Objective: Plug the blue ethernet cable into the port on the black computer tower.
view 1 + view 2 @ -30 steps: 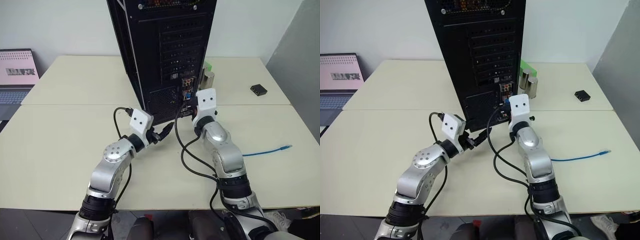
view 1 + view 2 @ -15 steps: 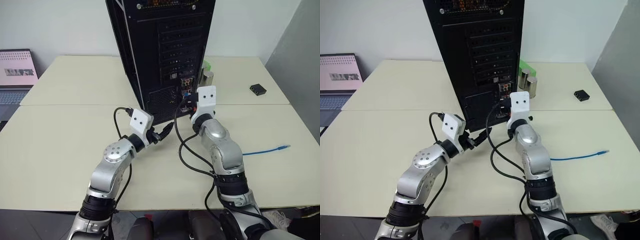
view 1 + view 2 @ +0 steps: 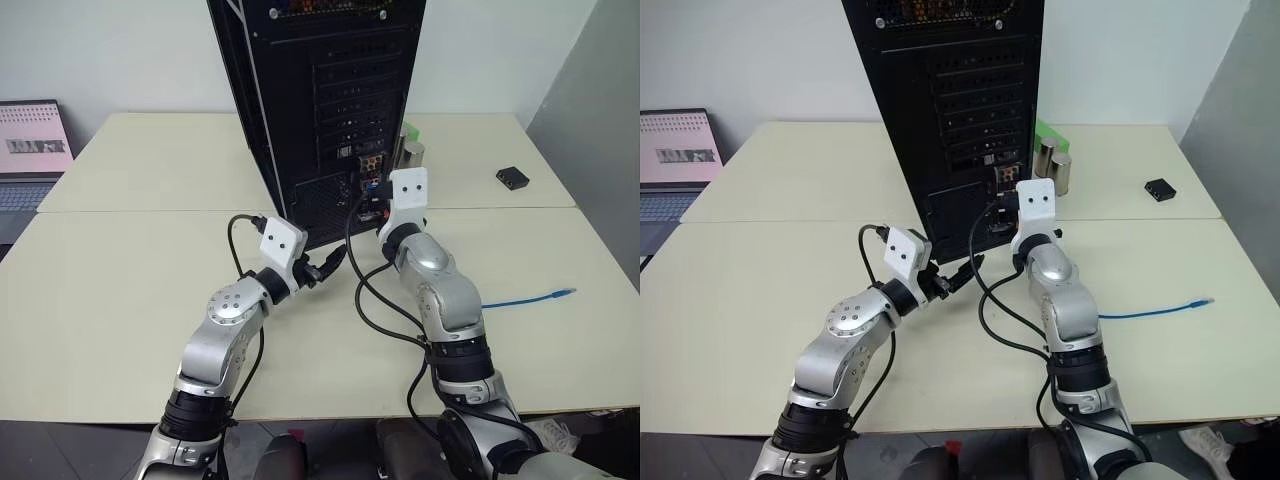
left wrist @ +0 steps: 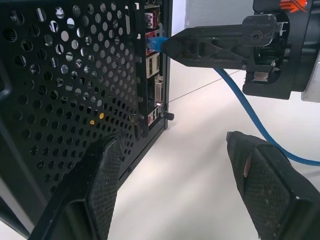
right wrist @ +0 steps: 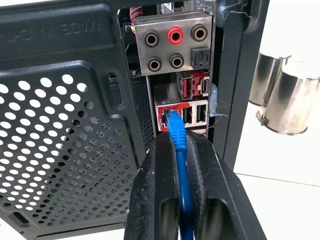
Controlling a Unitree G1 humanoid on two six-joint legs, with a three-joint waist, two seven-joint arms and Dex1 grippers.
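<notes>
The black computer tower (image 3: 330,90) stands upright on the table with its rear panel facing me. My right gripper (image 5: 179,142) is shut on the blue ethernet cable (image 5: 177,132) just behind its plug. The plug's tip sits at the mouth of the port (image 5: 167,116), a socket with a red surround below the audio jacks; whether it is fully seated I cannot tell. The cable trails back across the table (image 3: 520,298) to its free end on the right. My left gripper (image 4: 175,140) stands open and empty beside the tower's perforated grille (image 4: 60,90), below the right gripper (image 4: 172,46).
Two metal cylinders (image 3: 412,153) and a green object (image 3: 415,130) stand right of the tower. A small black box (image 3: 511,178) lies farther right. A laptop (image 3: 30,150) sits at the far left. Black robot cables (image 3: 375,300) loop over the table between my arms.
The head views have shifted slightly. Both grippers keep their places, the right one still shut on the cable at the port.
</notes>
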